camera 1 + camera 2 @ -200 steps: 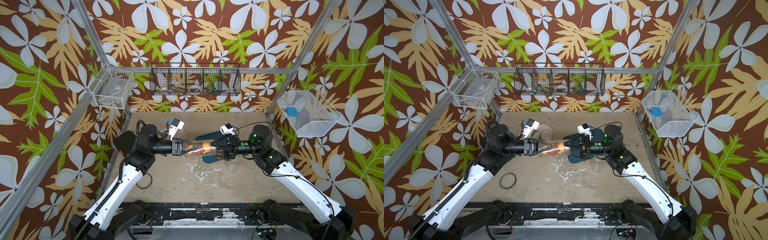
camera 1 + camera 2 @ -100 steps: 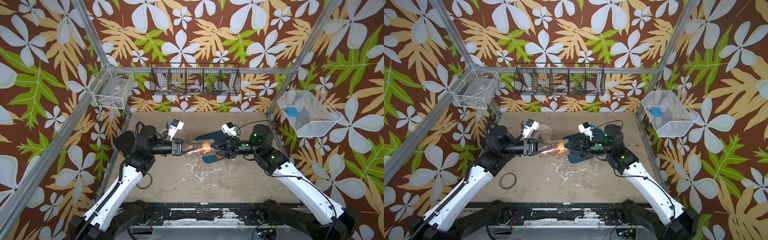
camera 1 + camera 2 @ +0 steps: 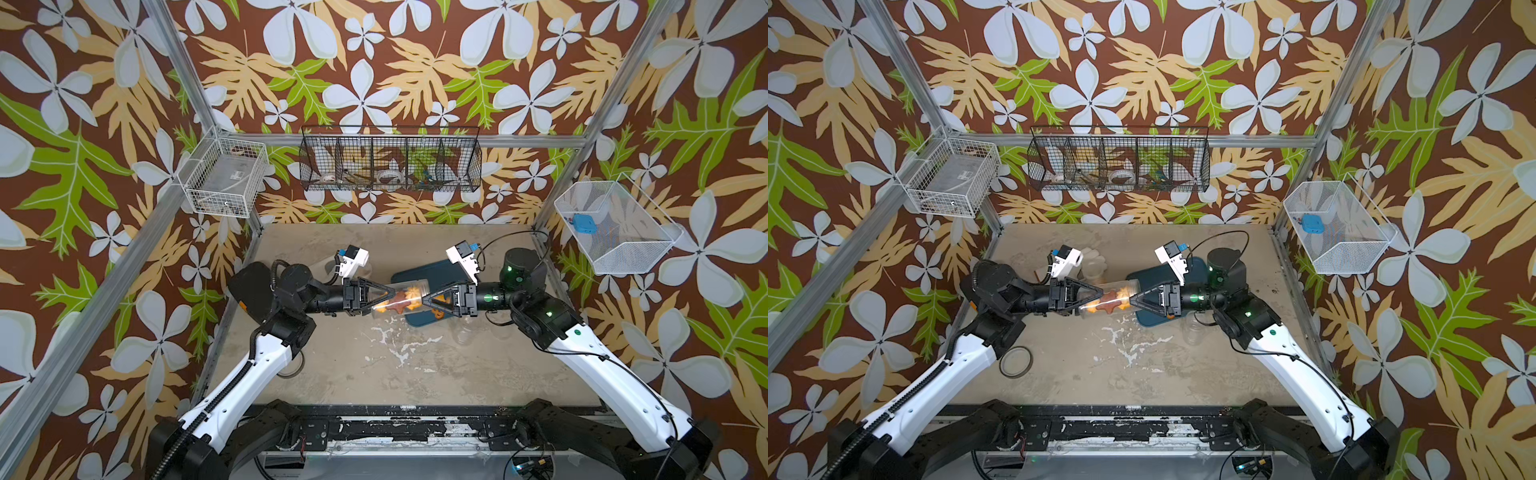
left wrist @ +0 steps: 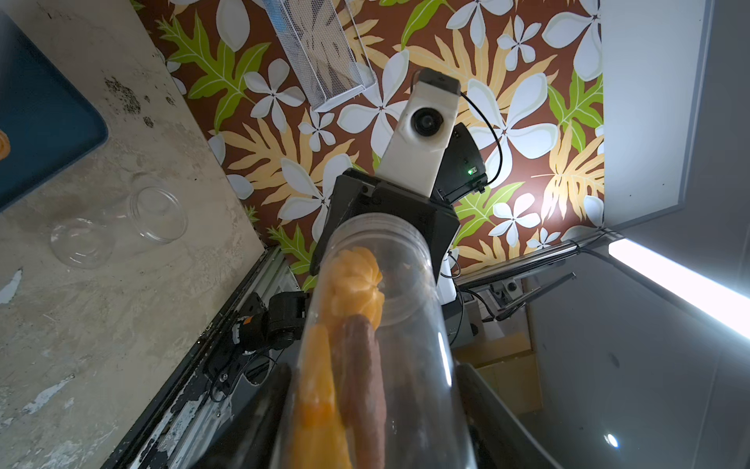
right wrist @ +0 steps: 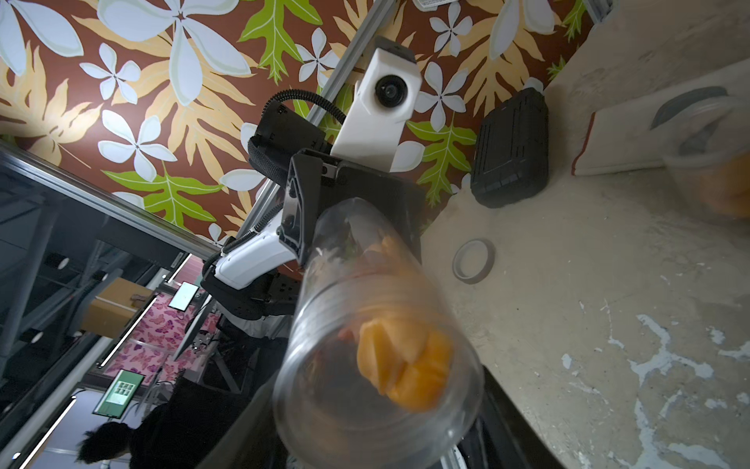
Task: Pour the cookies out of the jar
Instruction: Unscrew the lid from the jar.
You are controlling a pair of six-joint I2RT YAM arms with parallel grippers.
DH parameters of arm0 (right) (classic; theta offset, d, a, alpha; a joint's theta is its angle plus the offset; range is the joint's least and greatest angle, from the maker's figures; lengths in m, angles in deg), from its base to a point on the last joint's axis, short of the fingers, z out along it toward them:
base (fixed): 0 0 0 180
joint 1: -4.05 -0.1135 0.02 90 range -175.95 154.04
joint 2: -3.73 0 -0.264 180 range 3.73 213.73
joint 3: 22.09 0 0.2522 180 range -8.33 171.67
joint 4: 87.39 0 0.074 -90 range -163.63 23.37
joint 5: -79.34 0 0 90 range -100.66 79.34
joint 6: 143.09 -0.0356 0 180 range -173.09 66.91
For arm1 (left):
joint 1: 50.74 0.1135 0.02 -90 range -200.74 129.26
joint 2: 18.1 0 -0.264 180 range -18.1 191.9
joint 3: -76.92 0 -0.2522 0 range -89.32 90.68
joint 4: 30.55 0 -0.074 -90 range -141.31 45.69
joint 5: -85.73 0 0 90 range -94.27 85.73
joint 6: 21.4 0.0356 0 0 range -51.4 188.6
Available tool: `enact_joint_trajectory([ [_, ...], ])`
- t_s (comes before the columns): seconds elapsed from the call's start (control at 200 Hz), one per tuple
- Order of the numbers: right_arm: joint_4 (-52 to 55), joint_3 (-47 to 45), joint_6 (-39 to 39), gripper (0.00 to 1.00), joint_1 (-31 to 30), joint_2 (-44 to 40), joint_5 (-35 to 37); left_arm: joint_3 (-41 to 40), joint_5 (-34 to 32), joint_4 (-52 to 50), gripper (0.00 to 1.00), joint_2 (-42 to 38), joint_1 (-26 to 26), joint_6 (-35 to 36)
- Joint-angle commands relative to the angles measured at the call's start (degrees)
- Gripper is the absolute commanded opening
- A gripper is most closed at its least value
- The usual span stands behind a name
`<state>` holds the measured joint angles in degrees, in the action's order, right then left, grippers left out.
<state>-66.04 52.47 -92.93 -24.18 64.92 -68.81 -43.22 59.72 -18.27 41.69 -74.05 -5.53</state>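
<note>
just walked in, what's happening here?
A clear jar is held level between the two pincers, beside the blue tray. The left pincer grips its base end. The right pincer is shut on its lidded mouth end. Orange and brown cookies sit inside the jar, so the pour isn't finished.

The jar [image 3: 417,286] is a clear, lidded plastic cylinder held level in mid-air over the middle of the table, its base clamped in the left gripper [image 3: 388,296] and its closed mouth, which points right, clamped in the right gripper [image 3: 424,297]. The cookies [image 3: 401,297] inside it lie along its lower side: a brown star, an orange swirl and yellow-orange pieces. A few more orange ones lie on the dark blue tray [image 3: 419,274] just right of the mouth.
</note>
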Motion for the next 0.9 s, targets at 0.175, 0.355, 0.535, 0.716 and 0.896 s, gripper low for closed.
enact_joint_trajectory([
  [0.175,-5.39,-2.50,19.48,0.44,0.04,-7.17,16.04,-1.15,5.83,0.06,0.54,1.80,0.28,-5.50],
  [0.355,-4.17,-2.06,22.90,0.44,0.06,-7.66,18.27,-1.55,6.06,0.29,0.54,2.65,0.28,-6.24],
  [0.535,-0.88,-1.35,20.84,0.62,0.98,-6.06,17.64,-0.73,5.54,1.47,0.54,4.02,0.28,-6.71],
  [0.716,3.36,1.55,4.97,0.90,7.84,2.26,-2.43,0.59,5.21,1.68,0.54,4.98,0.28,-6.31],
  [0.896,-2.05,-0.72,-5.69,0.93,4.60,3.10,-7.83,1.77,4.57,1.60,0.54,5.91,0.28,-5.44],
])
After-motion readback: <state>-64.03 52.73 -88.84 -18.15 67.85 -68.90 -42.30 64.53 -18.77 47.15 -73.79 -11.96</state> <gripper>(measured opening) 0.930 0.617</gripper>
